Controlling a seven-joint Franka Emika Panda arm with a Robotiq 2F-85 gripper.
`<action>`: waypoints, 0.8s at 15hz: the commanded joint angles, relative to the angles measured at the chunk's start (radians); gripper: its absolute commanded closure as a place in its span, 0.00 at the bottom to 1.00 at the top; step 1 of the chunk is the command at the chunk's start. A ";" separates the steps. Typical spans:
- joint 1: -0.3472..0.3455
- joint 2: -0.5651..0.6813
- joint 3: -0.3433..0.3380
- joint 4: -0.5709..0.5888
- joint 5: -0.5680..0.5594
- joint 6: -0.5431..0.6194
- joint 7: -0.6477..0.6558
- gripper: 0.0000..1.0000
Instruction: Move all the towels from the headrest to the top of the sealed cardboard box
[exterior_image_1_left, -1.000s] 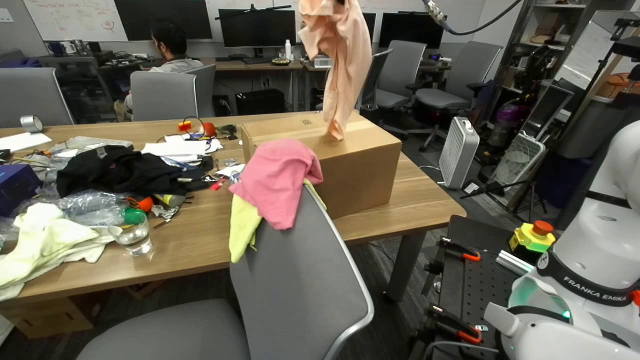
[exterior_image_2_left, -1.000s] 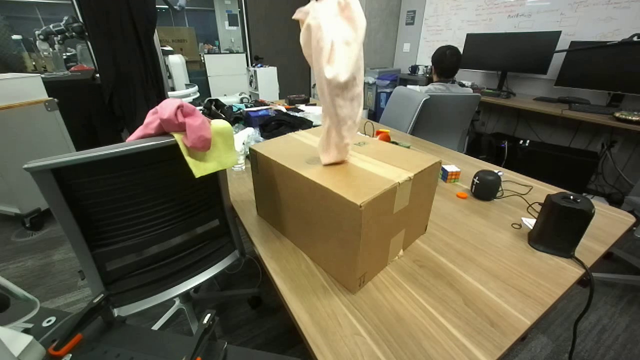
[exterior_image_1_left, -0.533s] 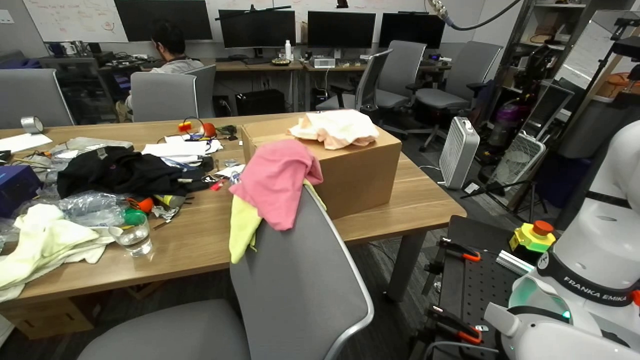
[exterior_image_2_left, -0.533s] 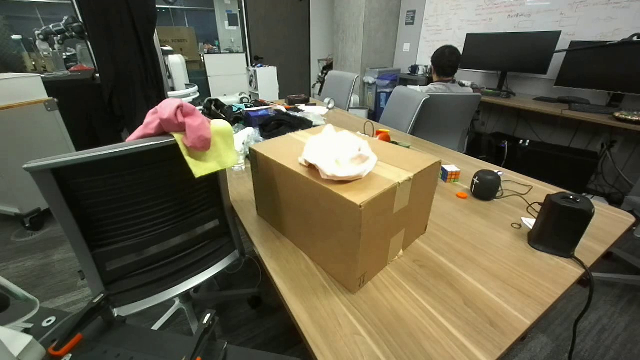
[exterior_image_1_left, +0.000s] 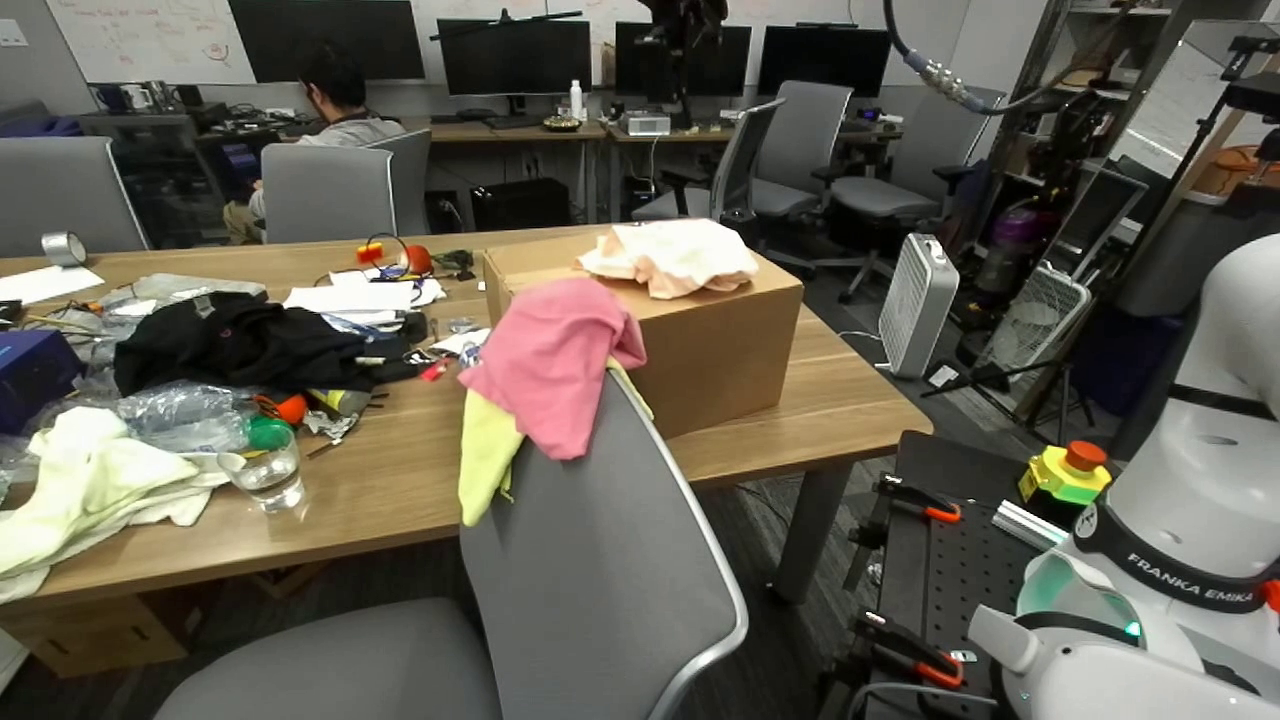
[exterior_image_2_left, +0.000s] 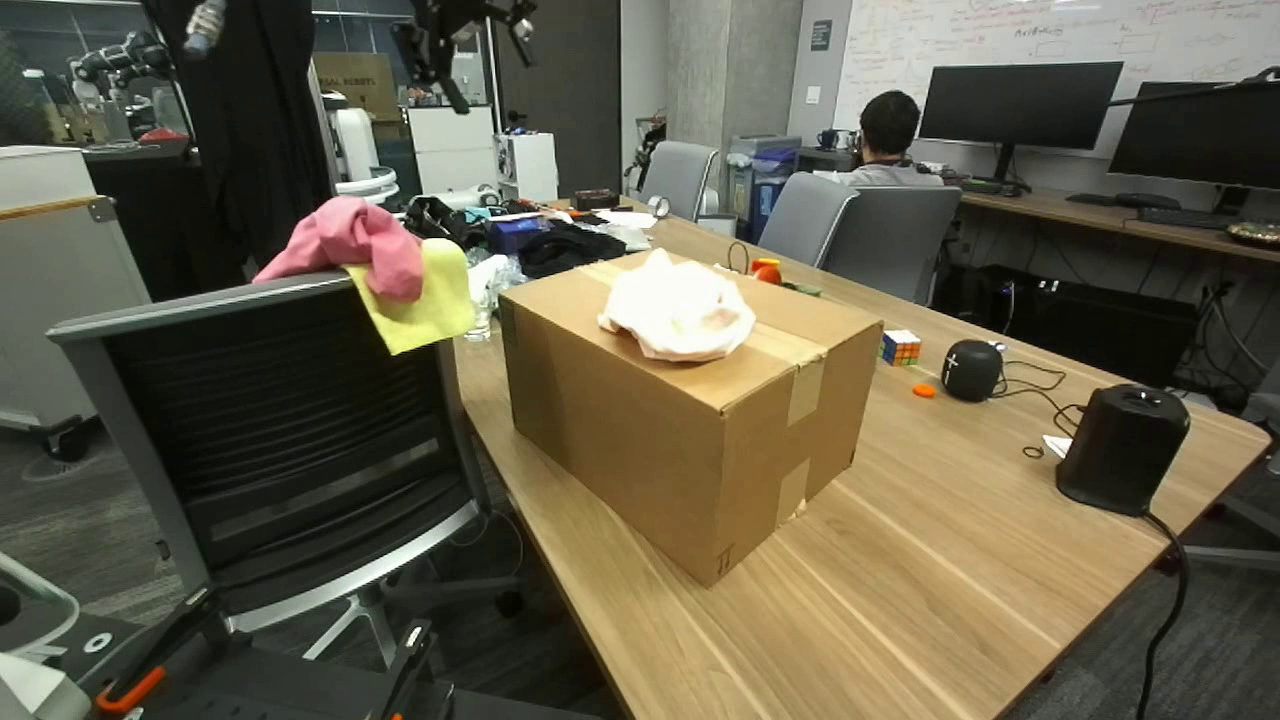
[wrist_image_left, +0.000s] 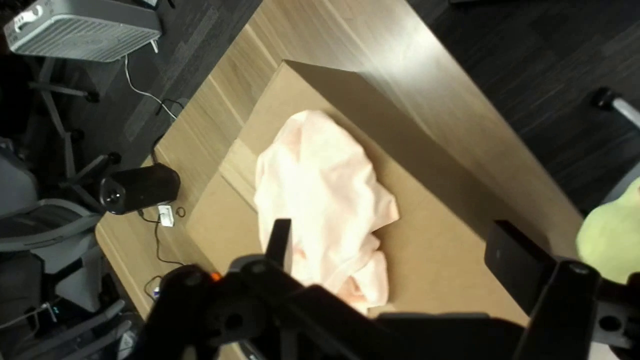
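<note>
Peach towel (exterior_image_2_left: 678, 310) now lies on cardboard box (exterior_image_2_left: 630, 440), no longer hanging; gripper (wrist_image_left: 392, 250) free, jaws apart. Pink towel (exterior_image_2_left: 350, 245), yellow towel (exterior_image_2_left: 425, 300) still on chair (exterior_image_2_left: 280, 420): likely two to go.

You read "FRANKA EMIKA" on the robot arm (exterior_image_1_left: 1185, 578), "ROBOTS" on the far carton (exterior_image_2_left: 356, 98), 2 up-arrows (exterior_image_2_left: 724, 559) on the cardboard box (exterior_image_2_left: 620, 440), "+" on the round speaker (exterior_image_2_left: 973, 372); whiteboard script (exterior_image_2_left: 1050, 33) illegible.

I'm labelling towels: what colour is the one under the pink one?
Yellow; the lower towel shows best in an exterior view.
</note>
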 joint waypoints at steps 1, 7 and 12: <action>0.059 -0.130 0.045 -0.179 0.042 0.013 -0.089 0.00; 0.152 -0.173 0.122 -0.313 0.120 0.141 -0.160 0.00; 0.182 -0.159 0.155 -0.388 0.166 0.315 -0.101 0.00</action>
